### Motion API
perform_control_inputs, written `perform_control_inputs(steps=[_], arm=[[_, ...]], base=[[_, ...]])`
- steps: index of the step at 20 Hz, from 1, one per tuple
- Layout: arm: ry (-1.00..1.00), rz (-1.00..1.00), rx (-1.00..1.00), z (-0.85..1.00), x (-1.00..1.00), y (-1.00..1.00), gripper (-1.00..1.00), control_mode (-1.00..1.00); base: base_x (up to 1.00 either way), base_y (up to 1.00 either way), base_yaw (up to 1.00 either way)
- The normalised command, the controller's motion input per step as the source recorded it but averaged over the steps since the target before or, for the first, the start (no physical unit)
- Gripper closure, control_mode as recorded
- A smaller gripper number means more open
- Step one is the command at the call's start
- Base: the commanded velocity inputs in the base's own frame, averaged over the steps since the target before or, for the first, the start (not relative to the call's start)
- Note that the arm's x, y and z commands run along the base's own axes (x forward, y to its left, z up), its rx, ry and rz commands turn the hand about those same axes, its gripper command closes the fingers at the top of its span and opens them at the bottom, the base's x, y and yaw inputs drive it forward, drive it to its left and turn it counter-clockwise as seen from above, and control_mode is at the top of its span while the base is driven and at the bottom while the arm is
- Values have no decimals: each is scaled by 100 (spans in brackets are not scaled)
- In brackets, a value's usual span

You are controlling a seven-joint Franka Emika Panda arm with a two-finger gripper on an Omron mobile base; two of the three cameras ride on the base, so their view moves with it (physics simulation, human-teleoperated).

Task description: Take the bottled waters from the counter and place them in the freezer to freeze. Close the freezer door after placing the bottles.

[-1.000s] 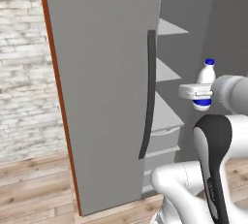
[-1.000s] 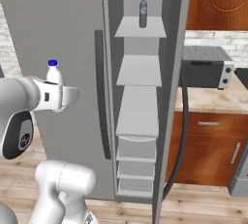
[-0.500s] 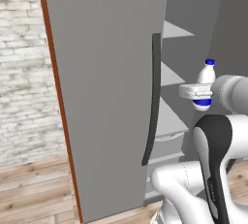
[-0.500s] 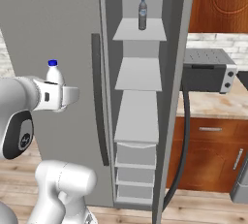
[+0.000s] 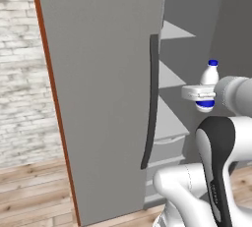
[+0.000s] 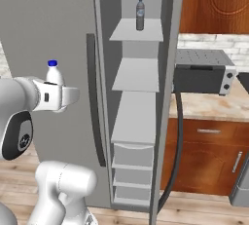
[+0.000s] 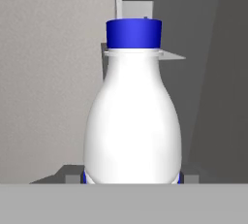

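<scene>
My gripper [image 6: 64,95] is shut on a white bottled water [image 6: 53,75] with a blue cap and blue label, held upright in front of the freezer [image 6: 138,121]. From the left, the gripper [image 5: 199,93] and its bottle [image 5: 208,77] hang level with the middle shelves. Close up, the bottle [image 7: 131,121] stands between the jaws, with shelves behind it. A second, grey bottled water [image 6: 140,14] stands on the top shelf inside. The freezer door [image 6: 169,87] is swung open to the right, seen edge-on, its dark handle [image 6: 178,141] facing out. Right of it lies the counter [image 6: 209,106].
The unit's other grey door [image 5: 103,98], with a long dark handle [image 5: 151,98], is closed to the left of the open compartment. A grey toaster oven [image 6: 202,73] sits on the counter over wooden cabinets [image 6: 204,156]. A brick wall [image 5: 19,73] is at far left.
The whole picture has shifted a little, so the base has moved slightly relative to the freezer. The gripper keeps the white bottle in the same hold.
</scene>
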Motion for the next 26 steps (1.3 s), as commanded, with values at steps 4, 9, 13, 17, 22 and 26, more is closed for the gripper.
perform_control_inputs(steps=[4,9,13,17,22,26], arm=[[0,0,0,0,0,0,100,100],[0,0,0,0,0,0,100,100],[0,0,0,0,0,0,100,100],[0,0,0,0,0,0,100,100],[0,0,0,0,0,0,100,100],[0,0,0,0,0,0,100,100]], base=[[26,-41,7],[28,-36,5],[31,-36,1],[33,-37,0],[36,-15,0],[39,-2,0]])
